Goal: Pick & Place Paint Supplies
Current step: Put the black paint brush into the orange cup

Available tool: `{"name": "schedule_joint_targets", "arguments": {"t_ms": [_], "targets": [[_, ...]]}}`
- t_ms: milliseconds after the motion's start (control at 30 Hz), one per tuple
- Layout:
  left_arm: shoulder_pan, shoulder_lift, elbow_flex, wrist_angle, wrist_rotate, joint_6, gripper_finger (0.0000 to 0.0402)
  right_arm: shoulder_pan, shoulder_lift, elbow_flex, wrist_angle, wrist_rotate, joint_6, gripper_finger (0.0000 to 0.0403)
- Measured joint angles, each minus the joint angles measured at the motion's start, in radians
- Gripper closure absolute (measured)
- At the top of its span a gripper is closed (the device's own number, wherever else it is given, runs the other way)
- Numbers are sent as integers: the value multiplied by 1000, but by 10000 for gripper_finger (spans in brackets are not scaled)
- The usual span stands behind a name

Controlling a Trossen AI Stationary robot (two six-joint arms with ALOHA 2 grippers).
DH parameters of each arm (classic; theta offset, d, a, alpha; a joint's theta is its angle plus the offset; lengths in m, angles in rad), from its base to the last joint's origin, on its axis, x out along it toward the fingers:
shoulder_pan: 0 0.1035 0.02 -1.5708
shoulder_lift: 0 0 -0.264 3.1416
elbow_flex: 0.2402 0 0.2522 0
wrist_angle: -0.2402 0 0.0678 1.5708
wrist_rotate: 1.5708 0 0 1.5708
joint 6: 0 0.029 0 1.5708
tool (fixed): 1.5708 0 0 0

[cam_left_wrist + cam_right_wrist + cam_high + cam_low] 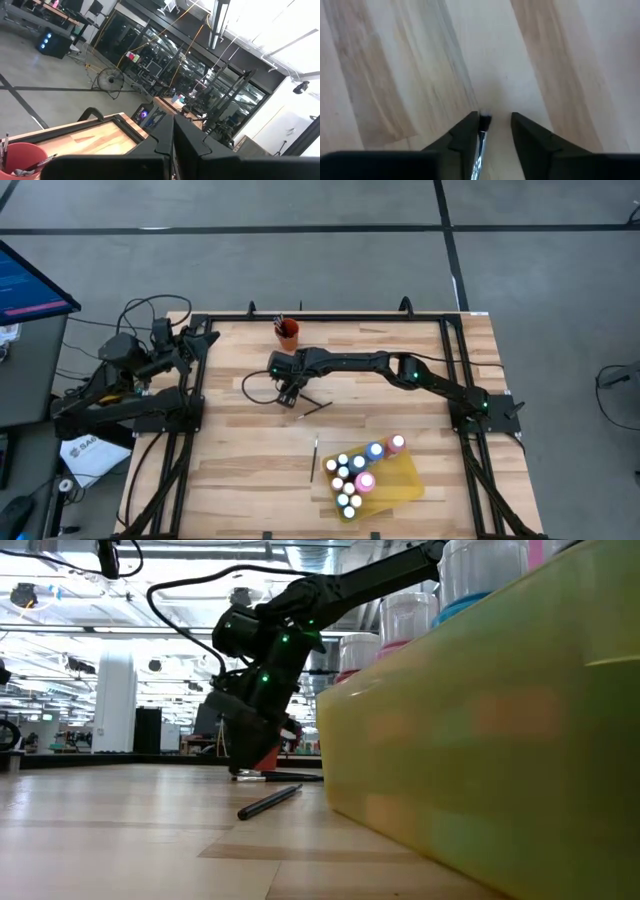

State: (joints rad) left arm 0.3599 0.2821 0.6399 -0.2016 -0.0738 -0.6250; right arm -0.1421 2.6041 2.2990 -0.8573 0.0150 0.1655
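Note:
My right gripper (289, 395) (494, 119) reaches out over the middle of the table, slanting steeply down, fingers open. A thin dark paintbrush (317, 407) (295, 777) lies flat on the wood, and its bristle end and silver ferrule (481, 136) lie between the fingers, close to one of them. A second paintbrush (314, 458) (270, 801) lies flat nearer the front. White-capped paint bottles (350, 475) stand in the yellow tray (403, 483). My left gripper (173, 135) is shut and raised at the table's left edge. My right gripper comes from above, slanting down, with the brush's ferrule end (480, 142) running along the inner side of one finger (465, 132). Whether that finger touches it, I cannot tell. The other finger (530, 135) stands clear of it. The brush rests on the table.
An orange cup (288, 333) (20, 157) holding brushes stands at the far edge, just behind the right gripper. A black cable loop (258, 385) lies left of the gripper. The yellow tray (480, 740) fills the front right. Bare wood spreads at the front left.

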Motion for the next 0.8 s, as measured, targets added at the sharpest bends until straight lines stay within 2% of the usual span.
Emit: {"name": "schedule_joint_targets", "arguments": {"t_ms": [233, 467, 600, 800], "targets": [[0, 0, 0, 0, 0, 0, 399, 2, 1, 0, 14, 7, 0, 392], [0, 0, 0, 0, 0, 0, 399, 5, -20, -4, 23, -48, 0, 401], [0, 0, 0, 0, 0, 0, 399, 4, -93, -3, 63, -47, 0, 402], [0, 0, 0, 0, 0, 0, 399, -28, -219, -2, 237, -19, -8, 402]]}}
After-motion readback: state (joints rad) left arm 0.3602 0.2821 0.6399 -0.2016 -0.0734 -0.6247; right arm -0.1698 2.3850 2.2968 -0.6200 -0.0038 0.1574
